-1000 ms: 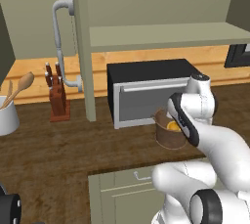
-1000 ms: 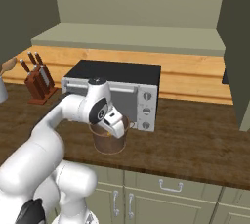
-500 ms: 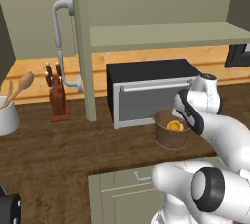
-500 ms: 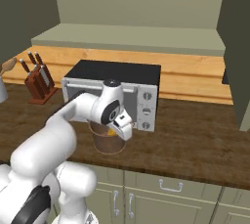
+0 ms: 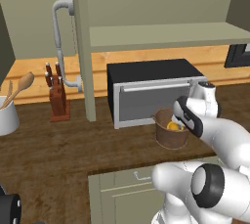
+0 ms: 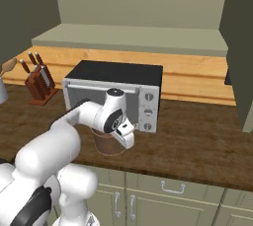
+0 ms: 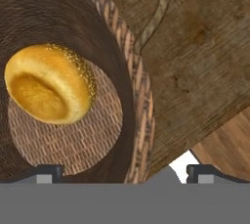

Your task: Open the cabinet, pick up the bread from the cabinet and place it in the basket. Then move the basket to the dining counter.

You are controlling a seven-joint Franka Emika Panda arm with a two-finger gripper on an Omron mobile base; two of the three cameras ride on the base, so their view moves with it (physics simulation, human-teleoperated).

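Inside basket [image 7: 139, 96] — bread [image 7: 49, 83] lying free; end effector [image 7: 122, 171] spread wide, shifted rightward since earlier.

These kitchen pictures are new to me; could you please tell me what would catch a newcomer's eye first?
The golden-brown bread roll lying on the floor of the woven basket stands out at once in the hand view. In the base views that basket stands on the dark wood counter right in front of the black and silver toaster oven, with the white arm's open tool poised at its rim. To the left, a knife block stands near the open cabinet door.
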